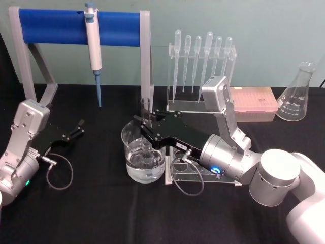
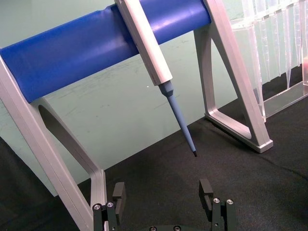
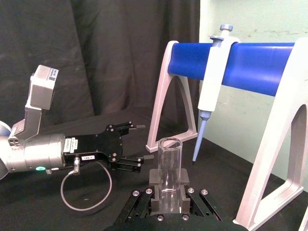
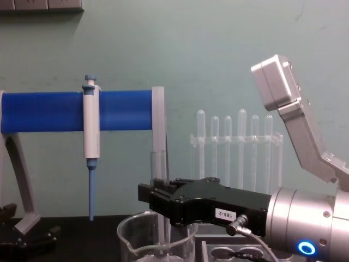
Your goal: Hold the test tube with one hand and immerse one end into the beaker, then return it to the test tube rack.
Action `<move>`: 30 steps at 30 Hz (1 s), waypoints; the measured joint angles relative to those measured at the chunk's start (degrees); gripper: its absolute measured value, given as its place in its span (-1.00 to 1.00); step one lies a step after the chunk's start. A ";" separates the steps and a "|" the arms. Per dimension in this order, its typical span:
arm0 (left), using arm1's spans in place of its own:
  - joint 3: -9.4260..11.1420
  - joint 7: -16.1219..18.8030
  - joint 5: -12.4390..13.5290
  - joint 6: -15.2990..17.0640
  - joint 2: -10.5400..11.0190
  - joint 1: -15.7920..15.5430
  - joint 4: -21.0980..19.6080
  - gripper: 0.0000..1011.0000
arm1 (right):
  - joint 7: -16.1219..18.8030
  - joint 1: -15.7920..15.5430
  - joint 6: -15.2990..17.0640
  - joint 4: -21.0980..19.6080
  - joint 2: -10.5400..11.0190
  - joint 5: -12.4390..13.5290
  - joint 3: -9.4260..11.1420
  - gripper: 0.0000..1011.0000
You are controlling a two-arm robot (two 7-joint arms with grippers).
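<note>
The test tube stands upright with my right gripper shut on its middle. Its lower end is down inside the beaker, a wide glass one holding some water at the table's centre. From the chest view the test tube rises above the black right gripper and drops into the beaker. In the right wrist view the test tube sits clamped in the right gripper. My left gripper is parked at the left, open and holding nothing; its fingers stand wide apart.
A blue-bar stand with a hanging pipettor is behind the beaker. A pipette rack, a pink box and a conical flask line the back right. A clear holder lies under the right arm.
</note>
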 joint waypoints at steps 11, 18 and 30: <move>0.00 0.00 0.00 0.00 0.00 0.00 0.00 0.98 | 0.00 0.00 0.00 0.00 0.00 0.00 0.00 -0.56; 0.00 0.00 0.00 0.00 0.00 0.00 0.00 0.98 | 0.00 0.00 0.00 0.00 0.00 0.00 0.00 -0.56; 0.00 0.00 0.00 0.00 0.00 0.00 0.00 0.98 | 0.00 0.00 0.00 0.00 0.00 0.00 0.00 -0.56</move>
